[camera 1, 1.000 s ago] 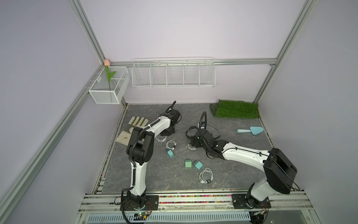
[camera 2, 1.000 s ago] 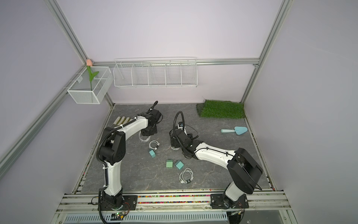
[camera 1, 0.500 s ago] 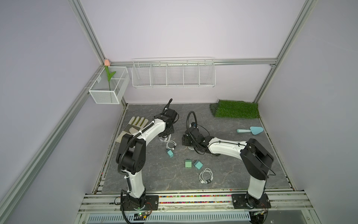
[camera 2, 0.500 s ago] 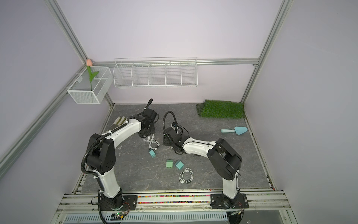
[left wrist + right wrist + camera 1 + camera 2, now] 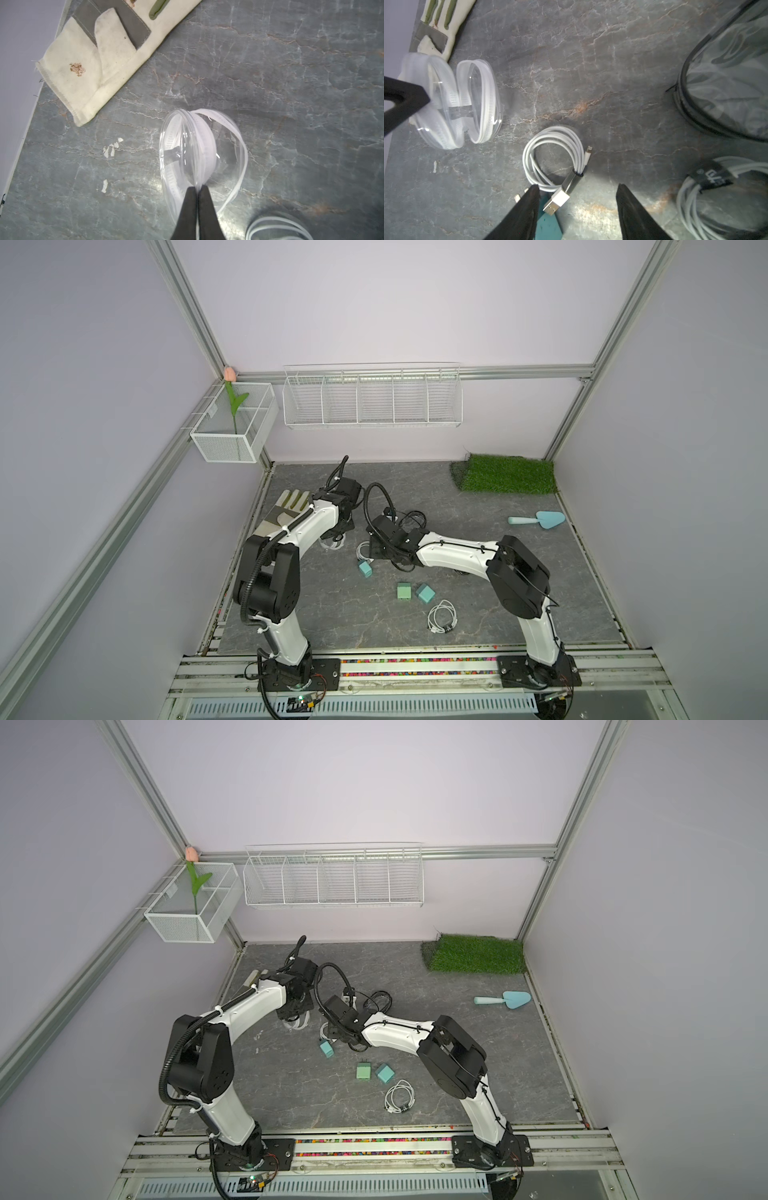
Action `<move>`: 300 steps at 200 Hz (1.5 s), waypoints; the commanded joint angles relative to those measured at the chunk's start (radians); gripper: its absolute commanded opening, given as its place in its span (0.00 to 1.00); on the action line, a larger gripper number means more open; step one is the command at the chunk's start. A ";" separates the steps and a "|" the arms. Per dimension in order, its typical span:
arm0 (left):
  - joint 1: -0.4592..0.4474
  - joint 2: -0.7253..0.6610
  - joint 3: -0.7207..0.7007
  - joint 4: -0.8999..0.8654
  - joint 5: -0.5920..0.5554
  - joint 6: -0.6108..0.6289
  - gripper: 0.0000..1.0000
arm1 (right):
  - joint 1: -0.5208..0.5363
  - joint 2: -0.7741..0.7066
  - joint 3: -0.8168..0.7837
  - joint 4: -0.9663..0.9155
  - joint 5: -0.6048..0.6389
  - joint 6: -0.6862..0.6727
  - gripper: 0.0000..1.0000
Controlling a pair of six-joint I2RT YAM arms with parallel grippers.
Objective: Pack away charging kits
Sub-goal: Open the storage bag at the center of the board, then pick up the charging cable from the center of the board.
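The right gripper (image 5: pixel 577 187), fingers spread, straddles the plug of the cable (image 5: pixel 554 131), whose coil lies just ahead, near the clear case (image 5: pixel 187 149) pinched by the left gripper (image 5: pixel 197 188).

Pale lilac walls (image 5: pixel 395 302) all round, soft even light. Aluminium posts (image 5: pixel 194 310) run up the back corners. The table (image 5: pixel 590 580) is grey stone-look with lighter veins. A white wire rack (image 5: pixel 372 406) with five bays hangs on the back wall, a white mesh basket (image 5: pixel 224 448) holding a fake tulip (image 5: pixel 230 374) hangs by the far-left corner, and a green turf patch (image 5: pixel 507 475) sits in the table's far-right corner.
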 commanded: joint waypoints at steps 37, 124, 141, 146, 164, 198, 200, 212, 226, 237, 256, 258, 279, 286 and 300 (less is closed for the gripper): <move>-0.005 -0.105 -0.062 0.031 -0.007 -0.018 0.00 | 0.036 0.106 0.109 -0.117 0.043 0.086 0.62; 0.015 -0.244 -0.186 0.076 0.004 -0.036 0.00 | 0.026 0.221 0.223 -0.189 0.098 0.117 0.48; 0.015 -0.242 -0.188 0.079 0.010 -0.033 0.00 | 0.026 0.239 0.246 -0.208 0.101 0.123 0.42; 0.015 -0.242 -0.186 0.078 0.010 -0.033 0.00 | 0.026 0.240 0.248 -0.208 0.102 0.123 0.40; 0.016 -0.236 -0.182 0.074 0.008 -0.033 0.00 | 0.026 0.245 0.250 -0.209 0.101 0.123 0.30; 0.016 -0.251 -0.184 0.073 0.011 -0.033 0.00 | 0.028 0.273 0.295 -0.245 0.099 0.107 0.26; 0.016 -0.252 -0.185 0.073 0.010 -0.033 0.00 | 0.028 0.276 0.297 -0.245 0.098 0.106 0.25; 0.016 -0.260 -0.189 0.077 0.011 -0.033 0.00 | 0.028 0.281 0.301 -0.243 0.094 0.099 0.22; 0.016 -0.267 -0.192 0.078 0.012 -0.031 0.00 | 0.028 0.282 0.299 -0.239 0.093 0.085 0.17; 0.016 -0.268 -0.194 0.080 0.016 -0.027 0.00 | 0.028 0.272 0.288 -0.236 0.105 0.072 0.15; 0.016 -0.274 -0.203 0.100 0.037 -0.014 0.00 | 0.023 0.220 0.200 -0.153 0.122 0.039 0.10; 0.016 -0.275 -0.204 0.103 0.042 -0.011 0.00 | 0.023 0.210 0.183 -0.140 0.124 0.038 0.10; 0.016 -0.276 -0.213 0.138 0.084 0.007 0.00 | 0.015 0.102 0.024 -0.004 0.149 -0.017 0.08; 0.016 -0.272 -0.211 0.145 0.100 0.011 0.00 | 0.014 0.074 0.001 -0.003 0.173 -0.028 0.07; 0.015 -0.259 -0.204 0.165 0.140 0.026 0.00 | 0.003 0.028 -0.036 -0.009 0.208 -0.064 0.06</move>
